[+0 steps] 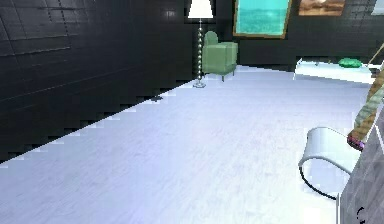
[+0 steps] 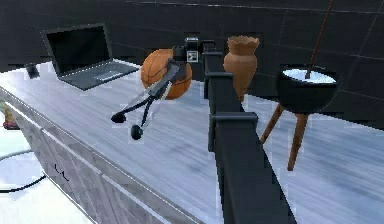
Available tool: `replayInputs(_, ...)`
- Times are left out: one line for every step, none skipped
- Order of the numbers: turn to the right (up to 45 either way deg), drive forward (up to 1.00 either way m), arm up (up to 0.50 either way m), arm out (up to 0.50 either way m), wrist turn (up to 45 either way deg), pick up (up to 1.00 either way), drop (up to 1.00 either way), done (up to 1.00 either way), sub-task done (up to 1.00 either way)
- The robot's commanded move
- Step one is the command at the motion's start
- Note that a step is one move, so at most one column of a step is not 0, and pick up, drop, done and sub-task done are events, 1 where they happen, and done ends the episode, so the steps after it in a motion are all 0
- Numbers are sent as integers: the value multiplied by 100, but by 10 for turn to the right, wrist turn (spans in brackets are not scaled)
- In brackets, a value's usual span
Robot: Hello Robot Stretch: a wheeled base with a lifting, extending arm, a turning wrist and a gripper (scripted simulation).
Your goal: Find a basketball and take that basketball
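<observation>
An orange basketball (image 2: 158, 70) rests on the pale countertop (image 2: 90, 110) in the arm side view, just right of an open laptop (image 2: 84, 54). The dark arm (image 2: 235, 150) reaches up across the counter. The gripper (image 2: 128, 124) has its body in front of the ball's right edge, and its two thin fingers (image 2: 150, 100) slant down to the left over the tabletop. With nothing between the fingers, it is empty.
A brown vase (image 2: 241, 62) and a black pot on wooden legs (image 2: 304, 92) stand right of the arm. In the forward view pale open floor (image 1: 190, 140) leads to a green armchair (image 1: 219, 55), a floor lamp (image 1: 200, 40), a white table (image 1: 325, 70) and a white chair (image 1: 325, 160).
</observation>
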Motion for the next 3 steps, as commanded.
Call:
replayInputs(0, 0, 0, 0, 450, 0, 0, 0, 0)
replayInputs(0, 0, 0, 0, 450, 0, 0, 0, 0)
replayInputs(0, 0, 0, 0, 210, 0, 0, 0, 0)
